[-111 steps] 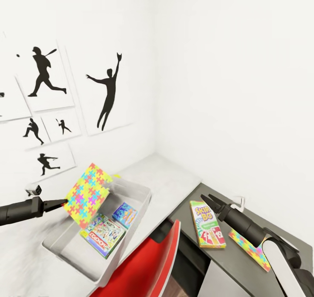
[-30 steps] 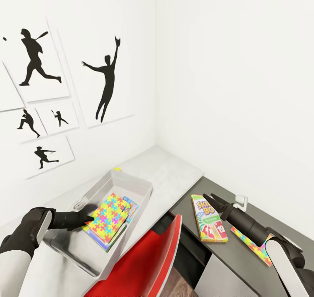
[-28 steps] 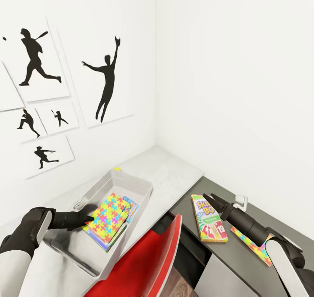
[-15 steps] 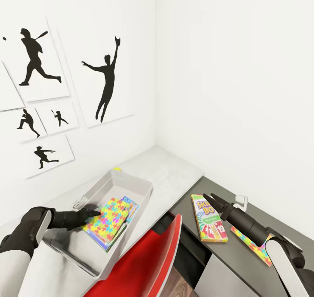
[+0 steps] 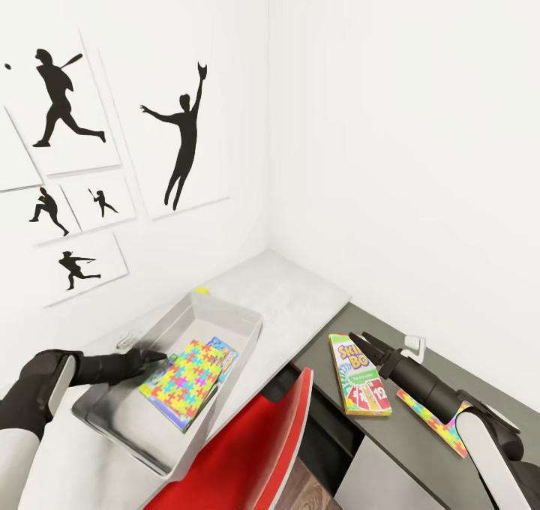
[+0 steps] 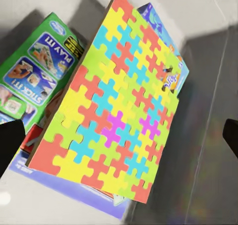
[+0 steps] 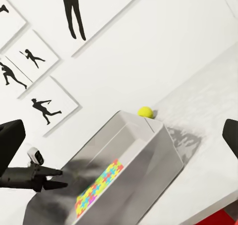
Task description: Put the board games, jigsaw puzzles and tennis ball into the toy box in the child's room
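One puzzle lies in the toy box atop two games. The left gripper is open, holding nothing. The right gripper hovers open, empty, over Skip-Bo. Judged thin, stiff, light: grip the long edges.

The toy box stands open-topped on the pale end of the table, so entry from above is free. Its far and near ends are bare; the middle is covered by a jigsaw puzzle lying over two board games. The left gripper hangs at the box's left rim, jaws apart. A red chair crowds the table's front edge. Beside the box's far corner sits the tennis ball, open tabletop beyond it.
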Motion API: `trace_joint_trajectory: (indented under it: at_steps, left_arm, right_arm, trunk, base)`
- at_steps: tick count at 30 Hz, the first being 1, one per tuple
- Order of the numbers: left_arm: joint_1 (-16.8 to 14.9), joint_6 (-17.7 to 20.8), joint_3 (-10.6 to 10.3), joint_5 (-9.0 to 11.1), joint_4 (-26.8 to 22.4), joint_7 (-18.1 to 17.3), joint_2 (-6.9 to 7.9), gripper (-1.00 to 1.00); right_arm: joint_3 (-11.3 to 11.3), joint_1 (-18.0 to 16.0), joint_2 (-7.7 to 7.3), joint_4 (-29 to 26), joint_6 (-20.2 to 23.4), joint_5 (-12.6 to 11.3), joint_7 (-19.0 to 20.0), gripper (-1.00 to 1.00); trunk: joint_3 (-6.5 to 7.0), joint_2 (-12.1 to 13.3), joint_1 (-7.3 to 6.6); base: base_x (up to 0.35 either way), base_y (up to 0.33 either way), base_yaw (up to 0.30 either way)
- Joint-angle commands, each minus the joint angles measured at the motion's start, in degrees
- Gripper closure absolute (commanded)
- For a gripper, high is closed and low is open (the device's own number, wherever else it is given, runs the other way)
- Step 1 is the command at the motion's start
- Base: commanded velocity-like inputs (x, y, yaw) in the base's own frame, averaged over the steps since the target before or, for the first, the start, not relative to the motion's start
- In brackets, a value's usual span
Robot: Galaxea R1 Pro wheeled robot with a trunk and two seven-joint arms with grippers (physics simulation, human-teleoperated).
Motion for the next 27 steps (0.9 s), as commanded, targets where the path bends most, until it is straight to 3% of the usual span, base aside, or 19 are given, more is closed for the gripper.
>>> trace_joint_trajectory:
  at_steps: [1, 6, 7, 12, 14, 18, 20, 22, 27]
  left_arm:
    - [0.0, 0.5, 0.1, 0.3, -0.8, -2.3, 0.61, -1.00]
    - [0.1, 0.5, 0.0, 0.3, -2.0, -12.0, 3.42, -1.00]
    - [0.2, 0.4, 0.0, 0.2, -2.2, -15.5, 4.50, -1.00]
    - [0.6, 0.2, 0.0, 0.1, -2.5, -26.9, 8.48, -1.00]
    - [0.8, 0.1, 0.0, 0.1, -2.7, -29.7, 9.53, -1.00]
    - [2.3, -0.5, 0.1, 0.1, -3.2, -37.9, 12.60, -1.00]
    - [3.9, -2.6, 0.3, 0.2, -3.3, -41.7, 14.11, -1.00]
    - [5.6, -5.2, 1.5, 0.7, -3.2, -42.8, 15.49, -1.00]
    - [9.5, -7.9, 9.5, 3.0, -3.6, -42.8, 17.12, -1.00]
  right_arm:
    - [0.0, 0.0, -0.03, 0.0, 0.5, -0.5, 0.1, -1.00]
    - [0.0, 0.0, -0.05, 0.0, 0.4, -0.5, 0.2, -1.00]
    - [0.0, 0.0, -0.06, 0.0, 0.4, -0.5, 0.3, -1.00]
    - [0.0, 0.0, -0.06, 0.0, 0.4, -0.5, 0.4, -1.00]
    - [0.0, 0.0, -0.06, 0.1, 0.4, -0.5, 0.4, -1.00]
    - [0.0, 0.0, -0.10, 0.2, 0.4, -0.5, 0.5, -1.00]
    - [0.0, 0.0, -0.11, 0.2, 0.4, -0.5, 0.5, -1.00]
    - [0.0, 0.0, -0.12, 0.3, 0.4, -0.5, 0.6, -1.00]
    - [0.0, 0.0, 0.09, 0.4, 0.3, -0.5, 0.6, -1.00]
  trunk:
    - [-0.10, -0.1, 0.04]
    - [0.18, -0.1, 0.04]
    - [0.26, -0.1, 0.04]
    - [0.69, -0.1, 0.04]
    - [0.87, -0.1, 0.04]
    - [1.24, -0.1, 0.04]
    - [1.43, -0.1, 0.04]
    - [1.62, -0.1, 0.04]
    - [2.08, -0.1, 0.04]
  base:
    - [0.000, 0.000, 0.000]
    - [0.000, 0.000, 0.000]
    - [0.000, 0.000, 0.000]
    - [0.000, 0.000, 0.000]
    - [0.000, 0.000, 0.000]
    - [0.000, 0.000, 0.000]
    - [0.000, 0.000, 0.000]
    - [0.000, 0.000, -0.009]
    - [-0.035, 0.000, -0.075]
